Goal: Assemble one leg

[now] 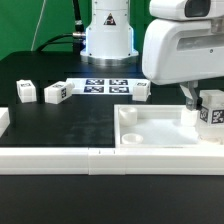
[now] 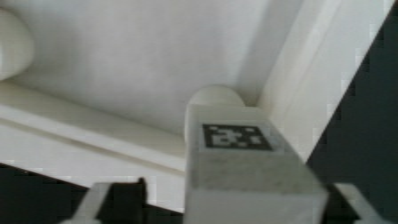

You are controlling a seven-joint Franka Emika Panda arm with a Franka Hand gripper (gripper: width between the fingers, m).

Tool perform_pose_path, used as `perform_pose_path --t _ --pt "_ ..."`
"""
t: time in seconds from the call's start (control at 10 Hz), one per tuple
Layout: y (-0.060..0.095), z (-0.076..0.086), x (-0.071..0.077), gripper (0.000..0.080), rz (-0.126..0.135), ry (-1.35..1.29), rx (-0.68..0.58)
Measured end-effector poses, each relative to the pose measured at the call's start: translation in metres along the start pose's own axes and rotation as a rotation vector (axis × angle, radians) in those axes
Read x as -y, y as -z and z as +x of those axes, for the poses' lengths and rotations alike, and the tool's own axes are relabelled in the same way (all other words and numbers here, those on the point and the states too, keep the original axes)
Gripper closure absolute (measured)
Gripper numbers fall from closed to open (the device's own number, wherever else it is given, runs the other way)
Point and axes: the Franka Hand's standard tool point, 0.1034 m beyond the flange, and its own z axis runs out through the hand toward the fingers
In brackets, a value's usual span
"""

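White leg (image 2: 240,150), square black-and-white tag (image 2: 238,137) on its side, poised at the tray (image 1: 150,128) corner toward the exterior view's right, between the gripper (image 2: 222,205) fingers (image 2: 111,200). Tag pattern: a grid of black and white cells. Clenched or loose: loose. Likewise tagged, spare legs (image 1: 55,93) on the black table (image 1: 70,125) near the marker board (image 1: 105,86).

You have on hand: legs, 4: leg (image 1: 25,92), leg (image 1: 55,93), leg (image 1: 140,91), leg (image 1: 212,110). Tray (image 1: 165,125), 1. Marker board (image 1: 105,85), 1. Front rails, 2: rail (image 1: 48,160), rail (image 1: 160,160).
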Motion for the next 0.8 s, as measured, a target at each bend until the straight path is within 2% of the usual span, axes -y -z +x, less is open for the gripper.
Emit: perform_pose_path --t 0.1,0.5,0.6,0.8 --pt "0.0 0.0 0.0002 0.0514 0.0 0.0 0.0" --pt "-0.0003 0.0 0.0008 0.051 0.001 -0.036 0.0" --pt "-0.0005 0.0001 0.0031 0.051 0.005 -0.103 0.001" --pt "-0.0011 -0.0001 0.0044 0.051 0.011 -0.398 0.0"
